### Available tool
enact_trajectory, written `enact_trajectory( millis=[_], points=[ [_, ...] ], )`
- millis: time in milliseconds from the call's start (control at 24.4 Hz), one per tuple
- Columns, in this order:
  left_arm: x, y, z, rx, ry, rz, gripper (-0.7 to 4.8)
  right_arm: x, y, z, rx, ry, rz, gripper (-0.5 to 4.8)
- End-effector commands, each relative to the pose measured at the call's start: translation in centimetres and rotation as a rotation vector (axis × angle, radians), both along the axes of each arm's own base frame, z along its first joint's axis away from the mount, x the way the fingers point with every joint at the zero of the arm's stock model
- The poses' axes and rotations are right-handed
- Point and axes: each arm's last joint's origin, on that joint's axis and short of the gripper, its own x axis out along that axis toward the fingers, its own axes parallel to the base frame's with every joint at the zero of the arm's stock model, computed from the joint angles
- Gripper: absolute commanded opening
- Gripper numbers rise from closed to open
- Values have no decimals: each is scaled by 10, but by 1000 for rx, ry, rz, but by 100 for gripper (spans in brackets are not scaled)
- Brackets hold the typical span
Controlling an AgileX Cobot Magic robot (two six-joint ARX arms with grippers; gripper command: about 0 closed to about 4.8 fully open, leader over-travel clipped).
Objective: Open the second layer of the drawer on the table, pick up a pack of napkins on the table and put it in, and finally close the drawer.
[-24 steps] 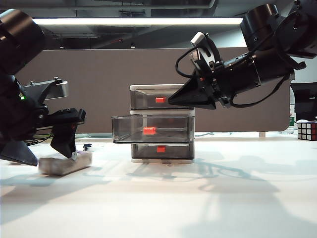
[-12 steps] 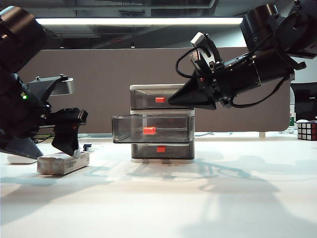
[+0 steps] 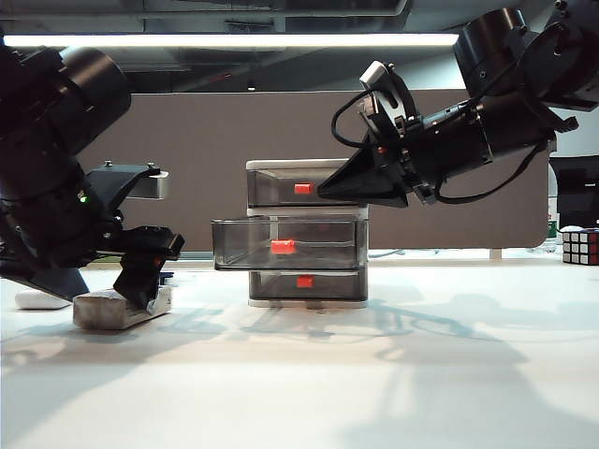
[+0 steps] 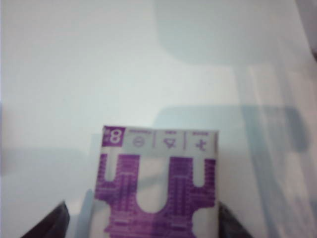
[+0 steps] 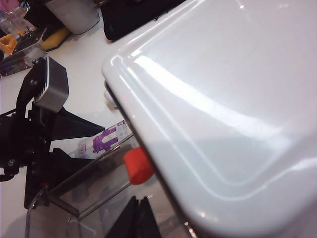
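1. Exterior view, setting: a plain white table (image 3: 393, 374) runs across the frame, backed by a brown partition (image 3: 187, 168) with a ceiling light strip above. A Rubik's cube (image 3: 580, 246) sits at the far right edge.
2. Exterior view, task items: the drawer (image 3: 306, 234) stands mid-table. The second layer (image 3: 285, 245) is pulled out toward the left, while the top and bottom ones are shut. The pack of napkins (image 3: 117, 309) lies on the table well left of the cabinet, with a flat white object (image 3: 37, 299) behind it.
3. Exterior view, arms: the left gripper (image 3: 140, 281) is down over the pack, fingers spread either side of it. The right gripper (image 3: 360, 182) hangs at the cabinet's upper right corner, fingertips together.
4. Left wrist view: the pack (image 4: 158, 183) lies between 2 dark fingertips (image 4: 52, 223) set wide apart. Its purple print shows a figure "8" and 3 small symbols. Other lettering is too blurred to read.
5. Right wrist view: the cabinet's white top (image 5: 223, 114) fills the right of the frame. A red handle (image 5: 137, 165) and the pack's purple print (image 5: 106, 139) show below it.
6. Change: the left arm has lowered further onto the pack. The right arm has not shifted.
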Motion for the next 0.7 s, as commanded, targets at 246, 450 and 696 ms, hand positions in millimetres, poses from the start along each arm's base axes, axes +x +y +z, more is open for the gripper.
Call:
enact_trajectory(
  millis=[246,450,696],
  points=[
    [-1,-1,1,13,4,-15,353,1,1,4,7,-19,2,-5],
    [-1,-1,1,14,4,-19,330,1,1,4,8,-19,2,-5],
    [-1,-2,1,16,3,-27,147,0,1,3,6,-13,2,-5]
  ],
)
